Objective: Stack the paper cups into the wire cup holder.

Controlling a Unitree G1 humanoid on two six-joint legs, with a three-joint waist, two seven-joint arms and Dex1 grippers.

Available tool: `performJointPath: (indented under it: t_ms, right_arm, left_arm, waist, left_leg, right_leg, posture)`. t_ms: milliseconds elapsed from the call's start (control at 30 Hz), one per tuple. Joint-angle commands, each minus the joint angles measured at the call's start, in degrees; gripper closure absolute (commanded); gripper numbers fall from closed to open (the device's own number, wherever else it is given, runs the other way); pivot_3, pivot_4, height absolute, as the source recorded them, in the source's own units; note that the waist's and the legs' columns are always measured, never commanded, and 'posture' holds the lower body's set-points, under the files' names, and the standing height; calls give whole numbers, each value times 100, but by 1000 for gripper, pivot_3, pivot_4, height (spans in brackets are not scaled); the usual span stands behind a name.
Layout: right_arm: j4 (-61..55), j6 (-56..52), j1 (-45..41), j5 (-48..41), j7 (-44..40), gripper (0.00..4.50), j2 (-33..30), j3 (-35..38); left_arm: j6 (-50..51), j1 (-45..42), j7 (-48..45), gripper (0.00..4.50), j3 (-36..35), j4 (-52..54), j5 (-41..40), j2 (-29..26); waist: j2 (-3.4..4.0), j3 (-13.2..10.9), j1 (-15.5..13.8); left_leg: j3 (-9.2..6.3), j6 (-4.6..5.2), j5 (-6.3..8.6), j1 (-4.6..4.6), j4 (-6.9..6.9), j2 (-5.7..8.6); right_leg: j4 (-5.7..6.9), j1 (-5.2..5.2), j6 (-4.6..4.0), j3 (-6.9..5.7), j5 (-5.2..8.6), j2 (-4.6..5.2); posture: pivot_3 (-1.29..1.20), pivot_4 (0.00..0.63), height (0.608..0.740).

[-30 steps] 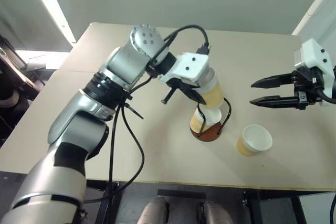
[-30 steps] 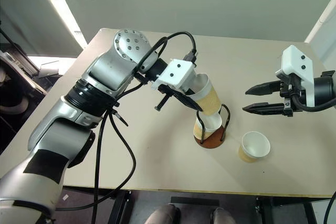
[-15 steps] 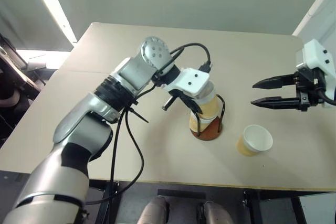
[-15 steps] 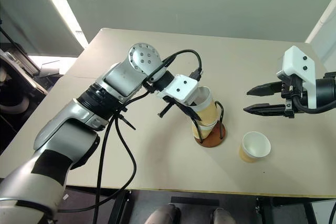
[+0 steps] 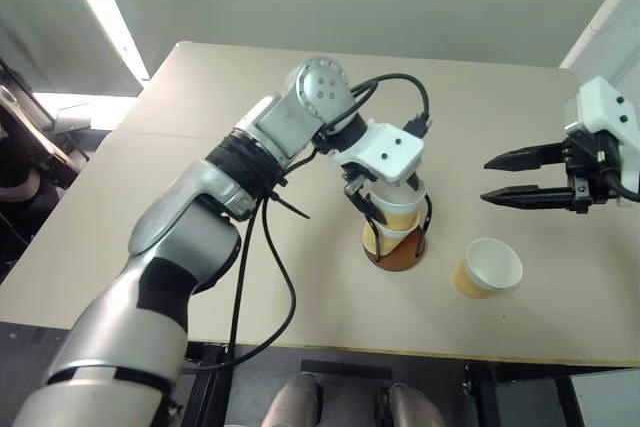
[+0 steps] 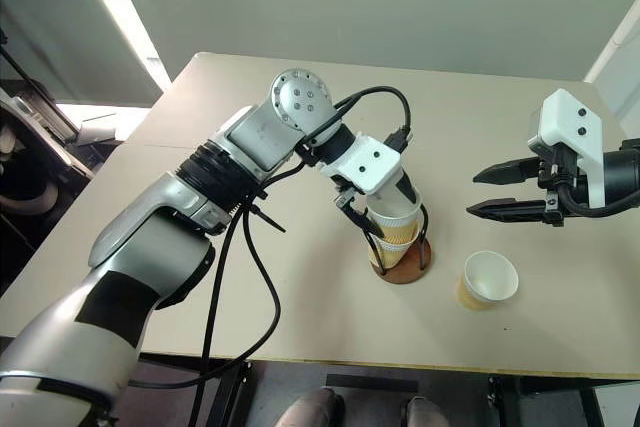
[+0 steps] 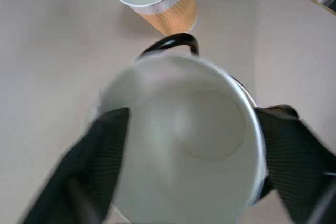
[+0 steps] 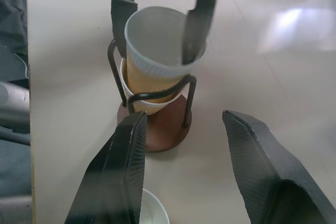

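The left tool (image 6: 385, 219) sits at the wire cup holder (image 6: 403, 259) with its fingers spread on either side of the upper cup (image 8: 160, 51), which is nested in a lower cup (image 8: 137, 104) between the loops. I cannot tell whether the fingers touch its wall. To finish cleanly, I judge it should lift straight up, clear of rim and wires. A third cup (image 6: 486, 281) stands on the surface (image 6: 300, 317) just right of the holder. The right tool (image 6: 495, 192) hangs spread and empty.
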State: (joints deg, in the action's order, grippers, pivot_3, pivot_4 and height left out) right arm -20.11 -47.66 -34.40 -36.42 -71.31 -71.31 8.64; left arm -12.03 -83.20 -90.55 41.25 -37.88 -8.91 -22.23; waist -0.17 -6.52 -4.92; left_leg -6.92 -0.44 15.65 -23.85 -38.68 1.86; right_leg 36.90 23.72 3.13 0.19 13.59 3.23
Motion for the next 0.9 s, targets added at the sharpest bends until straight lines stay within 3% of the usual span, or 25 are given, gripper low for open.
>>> performJointPath:
  t_ms: [33,533,700,900]
  right_arm:
    - [-65,7,-42,-66,35,2158,-150,249]
    - [55,52,-79,-37,4,2158,-218,202]
    - [48,-52,-105,-109,57,2158,-192,215]
    - [-276,-431,26,-457,200,2158,-109,286]
  left_arm:
    - [-65,-234,-195,51,-44,-14,-140,66]
    - [402,-224,-195,51,255,511,-869,-294]
    - [794,-239,-195,51,-310,636,-1091,-530]
    - [1331,-2,-195,51,-669,1180,-1450,-1325]
  waist:
    - [0,0,-2]
    - [0,0,-14]
    - [0,0,-12]
    - [1,0,0]
  left_leg:
    - [0,1,1,-2,-3,0]
    - [9,15,9,-20,-38,0]
    - [11,16,10,-20,-38,-1]
    - [12,16,10,-20,-37,-1]
  right_leg:
    - [0,0,1,0,-1,0]
    - [2,6,13,2,-7,0]
    - [2,7,14,3,-8,0]
    - [2,10,14,4,-8,0]
  posture:
    - [0,150,740]
    - [0,150,740]
    - [0,150,740]
    - [0,150,740]
